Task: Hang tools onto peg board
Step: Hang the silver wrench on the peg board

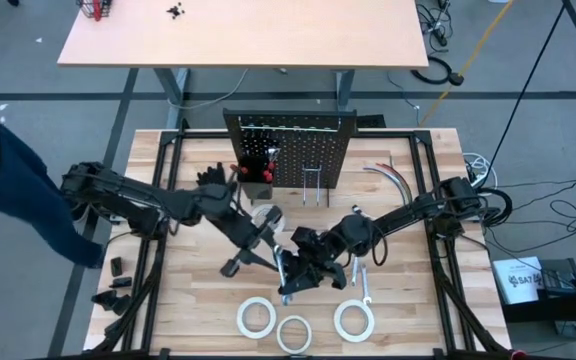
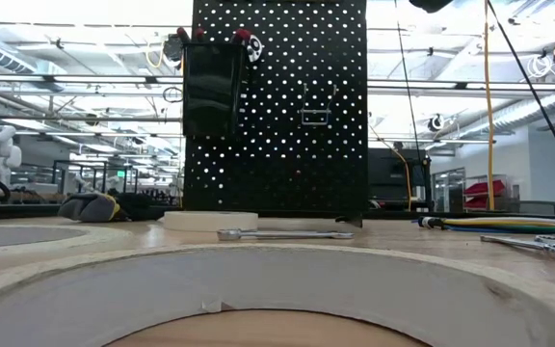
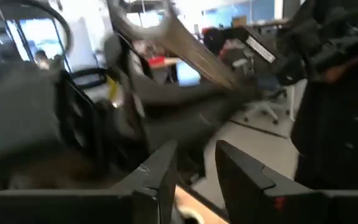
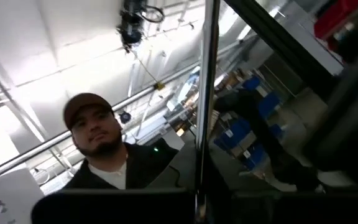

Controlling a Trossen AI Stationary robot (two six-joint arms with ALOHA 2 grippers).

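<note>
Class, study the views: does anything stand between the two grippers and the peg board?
Only low things: a tape roll and a wrench lie flat before the peg board. Nothing visible blocks the way above them from the left gripper or right gripper.

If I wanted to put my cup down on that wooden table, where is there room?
Bare wood shows along the front left, beside the white tape rolls, and in the back left corner by the peg board. The middle is crowded: both grippers, left and right, meet there, with wrenches close beside them.
</note>
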